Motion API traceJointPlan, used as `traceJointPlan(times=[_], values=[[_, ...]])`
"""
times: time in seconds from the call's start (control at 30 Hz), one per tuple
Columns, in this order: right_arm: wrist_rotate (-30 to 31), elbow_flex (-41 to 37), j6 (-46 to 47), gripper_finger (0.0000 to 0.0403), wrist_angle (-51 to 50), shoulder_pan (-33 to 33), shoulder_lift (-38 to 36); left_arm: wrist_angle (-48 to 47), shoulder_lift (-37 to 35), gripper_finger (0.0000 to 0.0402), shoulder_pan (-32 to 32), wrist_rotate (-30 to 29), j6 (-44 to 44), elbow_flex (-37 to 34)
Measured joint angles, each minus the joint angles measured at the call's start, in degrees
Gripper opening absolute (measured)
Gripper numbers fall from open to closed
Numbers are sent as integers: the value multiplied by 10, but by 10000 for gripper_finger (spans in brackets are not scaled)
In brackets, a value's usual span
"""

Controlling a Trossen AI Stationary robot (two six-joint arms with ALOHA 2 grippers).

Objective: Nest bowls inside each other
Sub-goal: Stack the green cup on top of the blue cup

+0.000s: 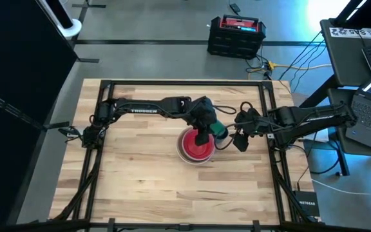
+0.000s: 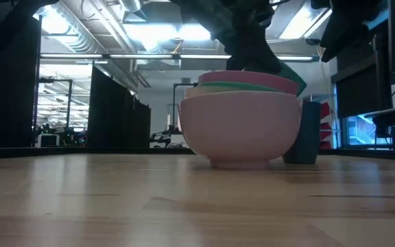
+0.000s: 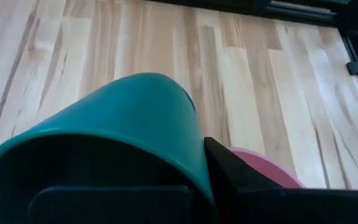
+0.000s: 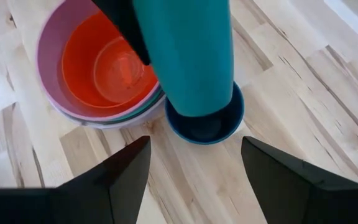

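Observation:
The bowls (image 1: 195,145) stand nested in one stack at the table's middle: the red-orange one (image 4: 110,65) is innermost, with pink (image 4: 48,37) and green (image 2: 238,87) rims around it and a pale outer bowl (image 2: 242,130) on the wood. My left gripper (image 1: 205,134) is shut on a teal cup (image 4: 191,56), which hangs tilted just right of the stack, over a small dark blue cup (image 4: 205,124) standing on the table. My right gripper (image 4: 194,180) hovers open at the table's right side, nothing between its fingers. My left gripper holds the teal cup by its wall at the rim (image 3: 194,155), one finger (image 3: 229,174) outside and the other inside the cup. The fingers slant down from the table's left and lie along the wall. The cup is lifted clear and tilted, its closed end (image 4: 197,106) pointing down and away.
The dark blue cup (image 2: 304,134) stands close against the stack's right side. Bare wood lies in front of and left of the stack (image 1: 134,167). A black frame rail (image 1: 185,82) borders the table.

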Motion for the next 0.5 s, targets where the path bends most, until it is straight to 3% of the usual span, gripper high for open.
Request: traceJointPlan(times=[0.3,0.5], values=[[1,0,0,237,0,0,0,-9,0,0,2,0,12,0],[2,0,0,237,0,0,0,-15,0,31,2,-1,12,0]])
